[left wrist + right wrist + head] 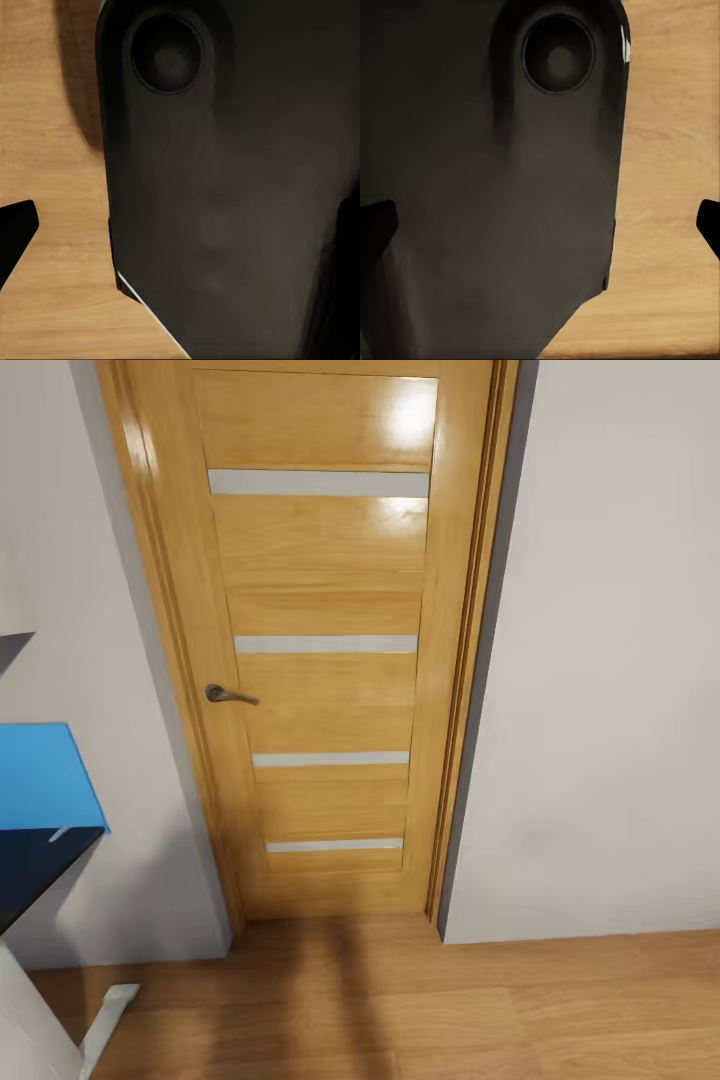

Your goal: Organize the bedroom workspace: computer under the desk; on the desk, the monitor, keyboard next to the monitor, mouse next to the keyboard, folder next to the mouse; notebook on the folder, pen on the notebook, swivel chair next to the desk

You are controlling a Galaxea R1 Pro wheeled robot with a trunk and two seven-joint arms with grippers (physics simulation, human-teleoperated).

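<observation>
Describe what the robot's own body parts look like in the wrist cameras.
Both wrist views show a big matte black rounded housing with a round recessed socket near one end. Black fingertip wedges poke in at the edges over a wood floor. No cables or markings are visible.

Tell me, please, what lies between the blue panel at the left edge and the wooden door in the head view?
In the head view, only a strip of plain light-grey wall lies between the blue panel and the wooden door.
</observation>
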